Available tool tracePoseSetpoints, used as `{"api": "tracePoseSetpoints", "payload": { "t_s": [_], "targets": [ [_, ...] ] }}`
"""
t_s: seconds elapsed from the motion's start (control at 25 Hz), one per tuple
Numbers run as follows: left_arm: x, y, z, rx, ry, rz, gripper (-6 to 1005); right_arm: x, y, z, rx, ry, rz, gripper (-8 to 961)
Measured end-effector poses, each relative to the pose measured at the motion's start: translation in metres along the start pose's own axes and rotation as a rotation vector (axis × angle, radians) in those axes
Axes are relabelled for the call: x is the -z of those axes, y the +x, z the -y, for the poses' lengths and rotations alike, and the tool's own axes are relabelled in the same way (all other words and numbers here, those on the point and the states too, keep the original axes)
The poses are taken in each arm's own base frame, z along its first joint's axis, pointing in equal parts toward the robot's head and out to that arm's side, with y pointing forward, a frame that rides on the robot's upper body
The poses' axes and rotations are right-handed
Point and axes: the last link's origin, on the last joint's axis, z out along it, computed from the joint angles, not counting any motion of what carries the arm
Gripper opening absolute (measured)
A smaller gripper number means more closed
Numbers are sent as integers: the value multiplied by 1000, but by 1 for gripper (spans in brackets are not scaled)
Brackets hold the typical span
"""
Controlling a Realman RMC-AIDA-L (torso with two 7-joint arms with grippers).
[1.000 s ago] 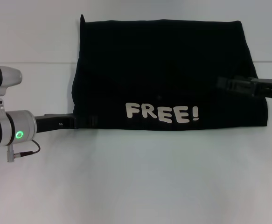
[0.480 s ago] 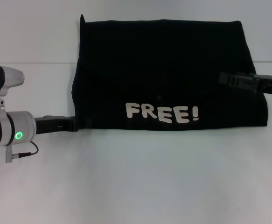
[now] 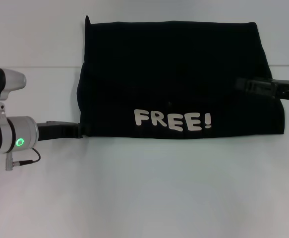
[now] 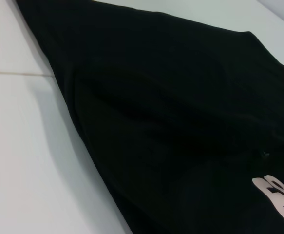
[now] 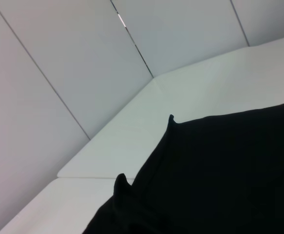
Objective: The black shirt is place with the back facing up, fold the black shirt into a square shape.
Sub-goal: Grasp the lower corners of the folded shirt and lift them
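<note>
The black shirt (image 3: 174,74) lies flat on the white table (image 3: 149,188) as a wide folded rectangle, with white "FREE!" lettering (image 3: 173,120) near its front edge. My left gripper (image 3: 79,130) sits low at the shirt's front left corner, just at the cloth's edge. My right gripper (image 3: 239,84) hovers over the shirt's right side, reaching in from the right. In the left wrist view the shirt (image 4: 171,122) fills most of the picture, with the start of the lettering (image 4: 278,195). The right wrist view shows the shirt (image 5: 219,175) with two raised cloth tips.
The white table extends in front of the shirt and to its left. Grey wall panels (image 5: 59,58) stand behind the table's far edge. A seam line (image 3: 30,67) runs across the table behind the left arm.
My left gripper has barely moved at the shirt's front left corner, but its jaws have partly closed. My right gripper has shifted slightly to the right. The shirt has stayed in place.
</note>
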Motion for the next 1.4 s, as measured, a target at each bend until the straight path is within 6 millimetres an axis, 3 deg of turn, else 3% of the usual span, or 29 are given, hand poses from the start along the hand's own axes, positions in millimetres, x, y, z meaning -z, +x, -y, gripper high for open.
{"api": "tracePoseSetpoints", "payload": {
  "t_s": [0.12,0.36,0.72,1.08,1.4],
  "targets": [
    [0,1,0,-7,3,3,81,5,1,7,-6,31,-9,839],
    [0,3,0,-11,0,4,0,21,9,28,-56,148,-28,831],
    [0,3,0,-13,-3,5,1,31,20,44,-117,253,-63,817],
    [0,4,0,-14,-4,5,0,25,31,45,-157,295,-179,804],
    [0,6,-1,-16,-4,1,0,11,28,43,-127,316,-199,792]
  ]
}}
